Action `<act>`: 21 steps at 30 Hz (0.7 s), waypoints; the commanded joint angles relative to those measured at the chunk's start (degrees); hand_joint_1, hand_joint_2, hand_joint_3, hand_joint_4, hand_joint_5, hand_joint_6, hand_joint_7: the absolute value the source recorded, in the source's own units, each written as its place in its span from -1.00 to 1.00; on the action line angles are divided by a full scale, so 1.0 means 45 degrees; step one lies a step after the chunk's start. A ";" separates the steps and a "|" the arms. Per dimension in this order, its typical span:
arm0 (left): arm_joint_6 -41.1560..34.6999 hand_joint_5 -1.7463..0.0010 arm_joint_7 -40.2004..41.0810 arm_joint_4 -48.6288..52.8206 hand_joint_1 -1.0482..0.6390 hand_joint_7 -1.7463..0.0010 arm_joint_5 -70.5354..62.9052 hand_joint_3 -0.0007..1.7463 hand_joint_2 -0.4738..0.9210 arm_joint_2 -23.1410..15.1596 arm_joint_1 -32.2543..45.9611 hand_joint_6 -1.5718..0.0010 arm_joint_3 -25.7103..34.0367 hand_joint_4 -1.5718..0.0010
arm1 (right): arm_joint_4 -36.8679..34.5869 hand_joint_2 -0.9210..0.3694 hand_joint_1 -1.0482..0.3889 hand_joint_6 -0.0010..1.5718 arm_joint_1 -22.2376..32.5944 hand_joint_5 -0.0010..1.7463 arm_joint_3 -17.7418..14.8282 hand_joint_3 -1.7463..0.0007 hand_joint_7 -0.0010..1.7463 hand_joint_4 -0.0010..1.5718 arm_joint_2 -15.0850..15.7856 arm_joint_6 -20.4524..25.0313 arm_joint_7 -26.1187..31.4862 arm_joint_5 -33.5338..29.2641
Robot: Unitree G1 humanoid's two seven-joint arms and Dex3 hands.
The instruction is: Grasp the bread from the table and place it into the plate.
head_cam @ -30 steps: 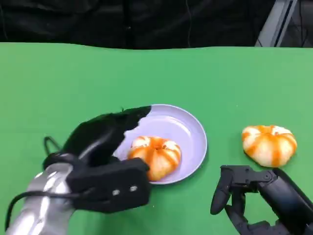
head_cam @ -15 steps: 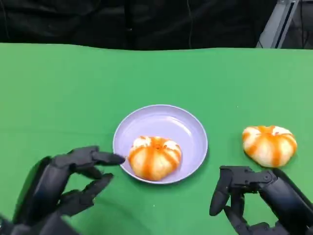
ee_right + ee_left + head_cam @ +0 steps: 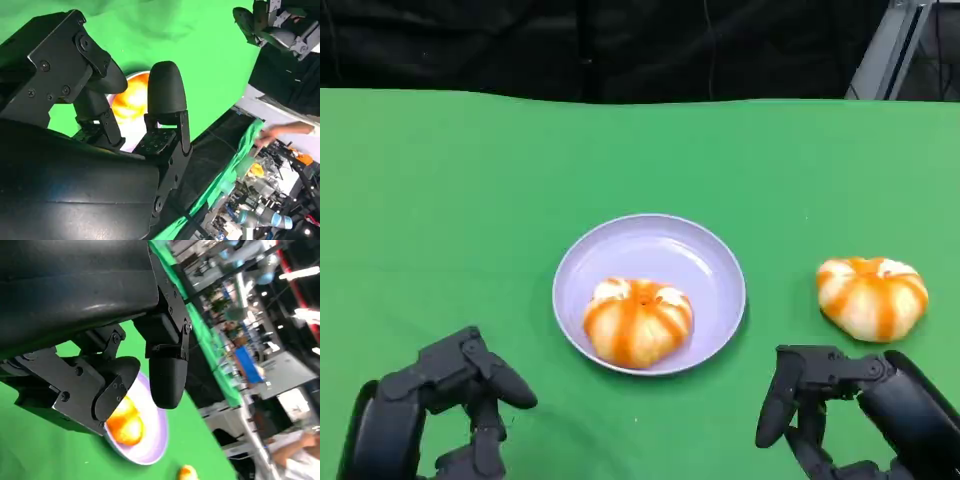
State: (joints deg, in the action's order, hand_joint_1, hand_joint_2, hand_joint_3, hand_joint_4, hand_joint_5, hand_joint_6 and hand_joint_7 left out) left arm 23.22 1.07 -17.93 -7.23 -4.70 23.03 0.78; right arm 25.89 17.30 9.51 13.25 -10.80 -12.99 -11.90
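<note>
Since one bread (image 3: 637, 321) already sits in the plate (image 3: 710, 262), toward the plate's 6 o'clock side, the step in hand looks like the second pick: another bread (image 3: 872, 296) lies on the green table (image 3: 470, 180) at about 3 o'clock from the plate, apart from its rim. Right hand (image 3: 850, 415) hangs at 6 o'clock of that loose bread, near but not touching, fingers nearly closed and pointing roughly level, grasping nothing. Left hand (image 3: 435, 405) sits low at 8 o'clock from the plate, fingers loosely curled but apart, nothing in them either. Judgement: next move calls for the right hand to go forward over the loose bread, close round its sides, lift, then carry toward 9 o'clock to the plate; free room in the plate is at its 12 o'clock half, so the drop should aim there to avoid stacking on the first bread. Head view gives the full layout, both breads and both hands. Left wrist view adds the plate (image 3: 155, 440) with bread (image 3: 125, 425) seen past the left hand's fingers (image 3: 167, 380), plus a sliver of the second bread (image 3: 187, 473) and a person's sleeve at the frame corner. Right wrist view catches a bread (image 3: 131, 102) between the right hand's fingers (image 3: 167, 95); which bread, cannot tell.
</note>
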 commanded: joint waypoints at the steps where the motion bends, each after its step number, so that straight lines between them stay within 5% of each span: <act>1: 0.0308 -0.98 -0.0031 0.0354 0.28 -0.75 0.0390 0.63 0.24 -0.0006 -0.0132 0.01 0.0228 -0.05 | -0.0016 0.03 0.68 0.06 0.0067 0.89 -0.0148 -0.67 0.49 0.13 0.0116 -0.0141 0.0100 -0.0009; 21: 0.0515 -0.96 -0.0400 0.1203 0.28 -0.73 0.0953 0.49 0.32 0.0065 -0.0635 -0.01 0.0245 -0.08 | -0.0514 0.02 0.62 0.06 -0.0264 0.86 -0.0227 -0.65 0.49 0.11 0.0226 -0.0253 0.0002 0.0073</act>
State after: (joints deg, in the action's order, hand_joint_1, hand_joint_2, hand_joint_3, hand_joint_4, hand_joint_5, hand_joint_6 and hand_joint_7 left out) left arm 25.34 -0.14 -13.09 -3.82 -4.29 20.48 1.81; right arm 24.01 16.54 9.20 13.47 -11.23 -12.97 -11.88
